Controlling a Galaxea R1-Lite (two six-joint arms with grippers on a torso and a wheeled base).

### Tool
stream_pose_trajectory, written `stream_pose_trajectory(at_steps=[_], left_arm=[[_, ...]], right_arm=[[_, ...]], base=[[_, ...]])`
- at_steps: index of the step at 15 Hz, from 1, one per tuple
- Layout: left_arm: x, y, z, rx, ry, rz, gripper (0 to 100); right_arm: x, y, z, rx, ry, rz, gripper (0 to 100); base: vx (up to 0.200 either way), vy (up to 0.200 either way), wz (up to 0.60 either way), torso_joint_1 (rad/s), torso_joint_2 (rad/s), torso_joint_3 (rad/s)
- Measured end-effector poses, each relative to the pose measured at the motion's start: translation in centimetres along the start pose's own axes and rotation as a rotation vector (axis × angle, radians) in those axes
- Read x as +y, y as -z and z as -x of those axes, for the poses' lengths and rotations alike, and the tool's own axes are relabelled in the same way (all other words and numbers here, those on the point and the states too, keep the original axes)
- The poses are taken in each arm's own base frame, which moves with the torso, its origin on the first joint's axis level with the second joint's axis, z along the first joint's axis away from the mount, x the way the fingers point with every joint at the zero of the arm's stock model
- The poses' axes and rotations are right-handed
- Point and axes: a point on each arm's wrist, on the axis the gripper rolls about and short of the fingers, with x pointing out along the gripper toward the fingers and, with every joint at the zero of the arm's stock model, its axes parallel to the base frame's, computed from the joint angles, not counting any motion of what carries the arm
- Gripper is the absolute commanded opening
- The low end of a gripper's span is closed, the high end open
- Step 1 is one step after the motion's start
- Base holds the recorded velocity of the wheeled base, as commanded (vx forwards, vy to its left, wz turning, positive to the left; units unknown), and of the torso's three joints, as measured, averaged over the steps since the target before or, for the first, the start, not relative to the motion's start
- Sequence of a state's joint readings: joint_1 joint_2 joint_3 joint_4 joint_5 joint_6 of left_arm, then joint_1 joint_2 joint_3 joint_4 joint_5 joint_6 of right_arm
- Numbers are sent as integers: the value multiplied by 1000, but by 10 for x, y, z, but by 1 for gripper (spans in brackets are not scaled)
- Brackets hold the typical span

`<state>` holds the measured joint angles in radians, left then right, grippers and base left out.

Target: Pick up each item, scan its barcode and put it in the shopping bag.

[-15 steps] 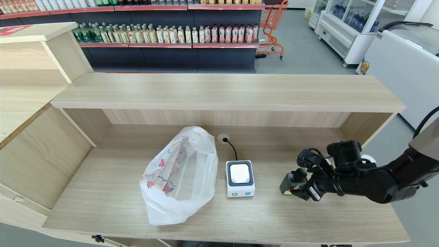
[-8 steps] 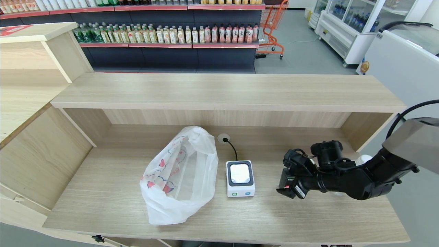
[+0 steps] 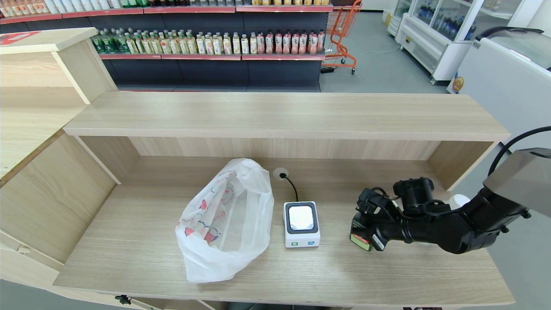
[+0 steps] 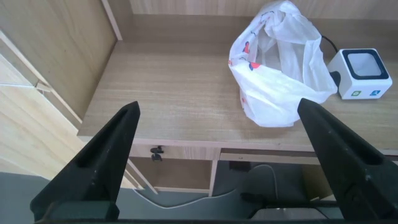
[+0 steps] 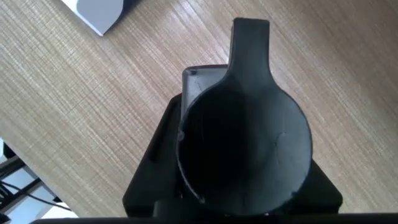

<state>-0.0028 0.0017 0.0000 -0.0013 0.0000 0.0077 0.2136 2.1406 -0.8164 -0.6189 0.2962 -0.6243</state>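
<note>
1. R hand [image 3: 363, 236]: closed on a small dark box [image 3: 360, 241], pinched at my fingertips, green and red label facing out. Hand sits low over the counter [image 3: 129, 245], toward its right end. Can't tell whether the box is clear of the wood or resting on it.

2. Scanner [image 3: 301, 223]: white block w/ a dark-framed window on top. It is near my R hand, on its left, w/ a strip of bare wood between it and the box. Black cable [image 3: 292, 187] runs from its back to a round hole in the counter.

3. Bag [image 3: 224, 224]: thin white plastic w/ red print, lying slumped w/ its mouth open. It is past the scanner from my R hand, just beside the scanner's far side. Contents can't be made out.

4. White round thing [image 3: 459, 199]: behind my R forearm, mostly hidden by it, so no ID.

5. L hand [image 4: 219, 112]: jaws spread wide, nothing between the two fingers [image 4: 102, 165]. It hangs off the counter's near edge, well apart from my R hand. The bag is ahead of it and the scanner is beyond the bag.
</note>
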Motion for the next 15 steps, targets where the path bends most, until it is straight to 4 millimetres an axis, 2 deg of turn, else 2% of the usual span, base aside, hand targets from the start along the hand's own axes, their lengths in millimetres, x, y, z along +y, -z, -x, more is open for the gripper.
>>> stream_pose_trajectory(at_steps=[4, 7, 10, 12, 13, 15], left_arm=[[0, 0, 0, 0, 0, 0, 100], [0, 0, 0, 0, 0, 0, 100], [0, 0, 0, 0, 0, 0, 100], [0, 0, 0, 0, 0, 0, 100], [0, 0, 0, 0, 0, 0, 100], [0, 0, 0, 0, 0, 0, 100]], right_arm=[[7, 9, 23, -41, -11, -12, 0], [3, 6, 60, -132, 48, -71, 0], [-5, -10, 108, -303, 185, -54, 0], [-8, -25, 140, -494, 310, 39, 0], [-5, -27, 153, -569, 314, 96, 0], [8, -27, 169, -700, 211, 350, 0]], base=[[0, 0, 0, 0, 0, 0], [0, 0, 0, 0, 0, 0], [0, 0, 0, 0, 0, 0], [0, 0, 0, 0, 0, 0], [0, 0, 0, 0, 0, 0], [0, 0, 0, 0, 0, 0]])
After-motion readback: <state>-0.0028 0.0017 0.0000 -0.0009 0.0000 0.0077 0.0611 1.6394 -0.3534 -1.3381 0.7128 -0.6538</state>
